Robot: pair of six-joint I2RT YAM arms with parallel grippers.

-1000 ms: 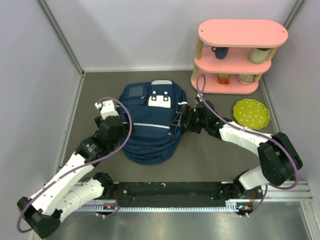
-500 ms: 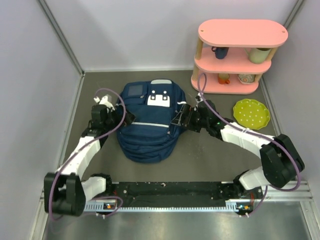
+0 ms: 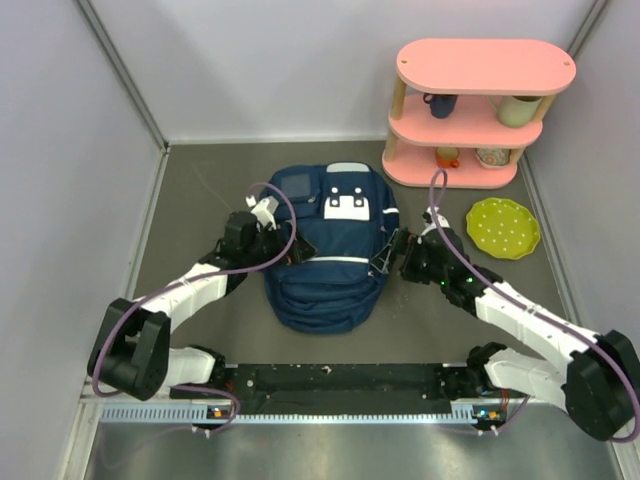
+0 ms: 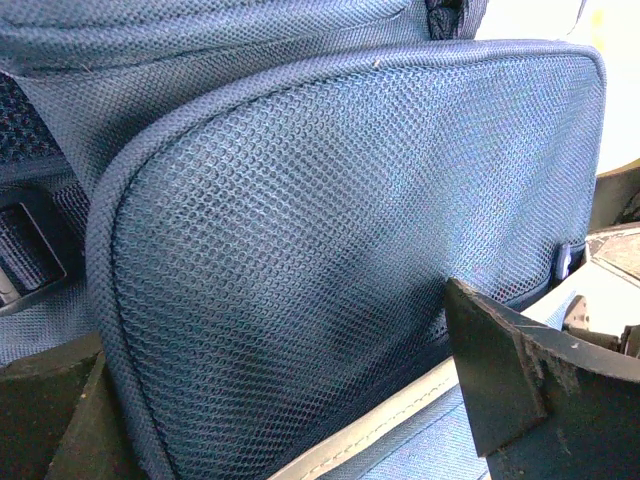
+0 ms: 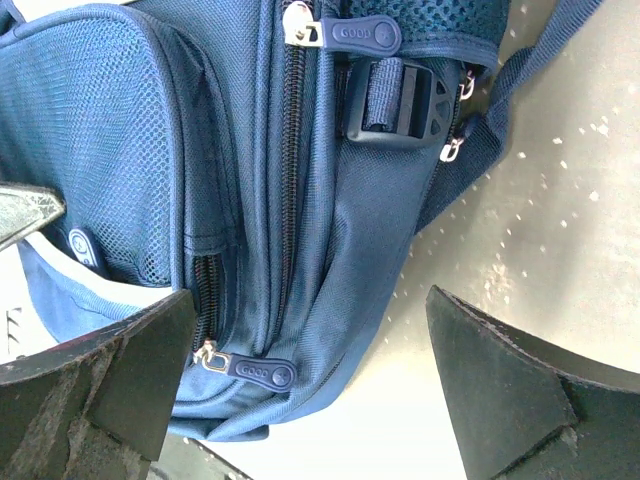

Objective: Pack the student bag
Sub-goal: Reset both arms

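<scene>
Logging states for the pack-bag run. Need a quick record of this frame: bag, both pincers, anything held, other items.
bag: student bag lying front up, mid table
left pincer: open, mesh front pocket between its fingers
right pincer: open, at the bag's opposite side, by the side zips
held: nothing gripped
other: pink shelf with cups, green plate beside it, far right

Overhead, wrist close-ups: same bag (image 3: 325, 270)
</scene>
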